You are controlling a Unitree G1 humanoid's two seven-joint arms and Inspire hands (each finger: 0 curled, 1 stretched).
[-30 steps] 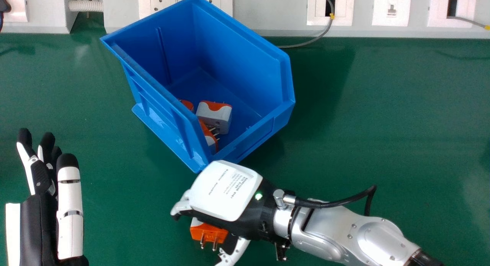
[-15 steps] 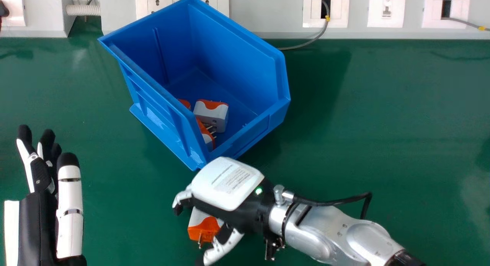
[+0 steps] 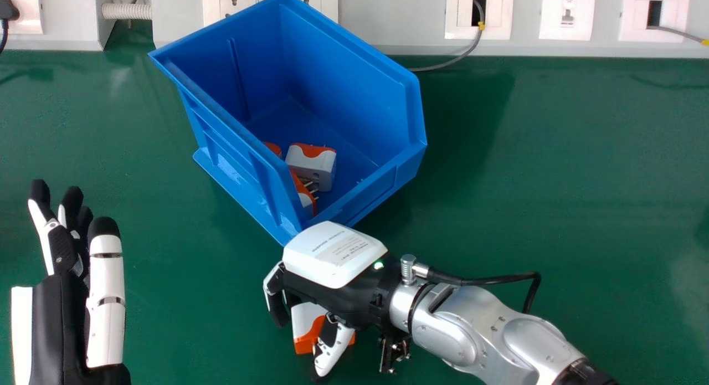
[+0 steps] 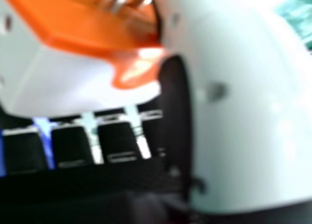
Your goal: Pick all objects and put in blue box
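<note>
The right hand (image 3: 335,266) is palm down just in front of the blue box (image 3: 354,80), its fingers curled and its thumb against an orange and white plug adapter (image 3: 304,321), which is partly hidden beneath it. In the right hand view, the right hand (image 4: 243,121) has its thumb along the adapter (image 4: 73,83), whose metal pins face away from the fingers. Inside the box lie a white-grey adapter with an orange top (image 3: 312,166), a second adapter (image 3: 306,199) and part of a third (image 3: 272,148). The left hand (image 3: 61,318) is held up at the left with straight fingers.
A pale wall panel with sockets (image 3: 479,14) runs along the back of the green table (image 3: 554,180). A grey cable (image 3: 443,65) comes down to the table behind the box. The box's near corner is close to the right hand.
The right hand's fingers have curled further down around the adapter, and its thumb has moved across it. The adapter has turned, so its pins no longer face the head view. The left hand keeps its pose.
</note>
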